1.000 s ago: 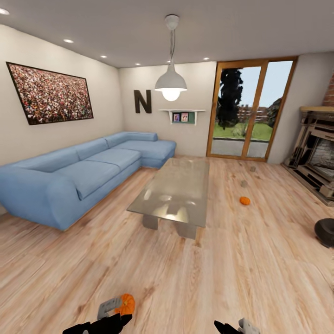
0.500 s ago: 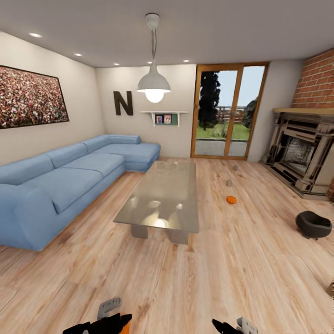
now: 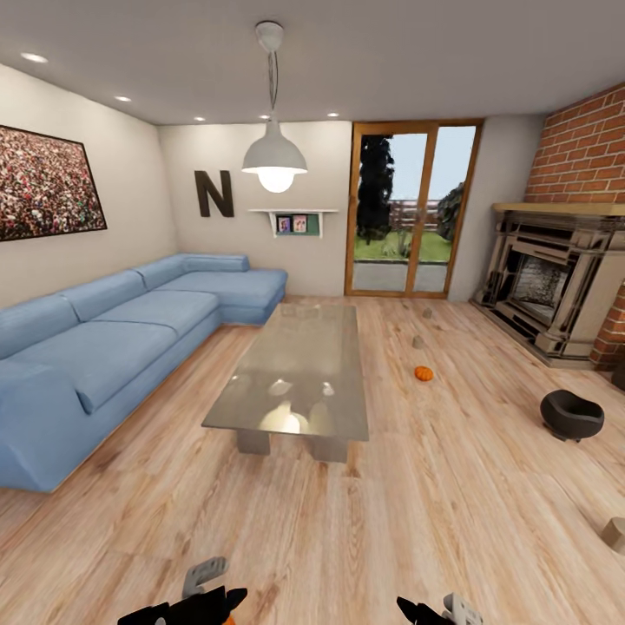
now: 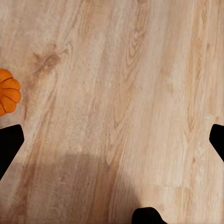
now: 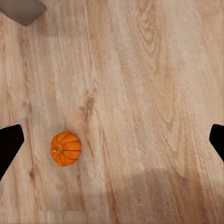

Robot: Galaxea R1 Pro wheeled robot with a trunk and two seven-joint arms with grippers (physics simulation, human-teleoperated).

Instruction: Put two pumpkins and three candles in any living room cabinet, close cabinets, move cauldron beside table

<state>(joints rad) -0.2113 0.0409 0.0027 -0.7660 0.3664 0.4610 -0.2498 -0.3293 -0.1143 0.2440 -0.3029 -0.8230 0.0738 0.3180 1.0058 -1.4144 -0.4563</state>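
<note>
Pumpkin (image 5: 66, 148) lies on plank floor (image 5: 149, 93): judged light, rigid, ribbed; grip across its belly. Both end effectors are released, empty.

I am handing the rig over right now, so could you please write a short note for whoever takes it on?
Left claw: open, empty, above bare floor, a pumpkin at its side.
Right claw: open, empty; that pumpkin lies on the floor below it.
Second pumpkin sits on the floor right of the table, two candles beyond it toward the glass doors, a third candle at the head view's right edge.
Cauldron stands apart from the table, toward the fireplace.
Done: nothing stowed.
Left: all five items into a cabinet, cabinets closed, cauldron beside the table.
</note>
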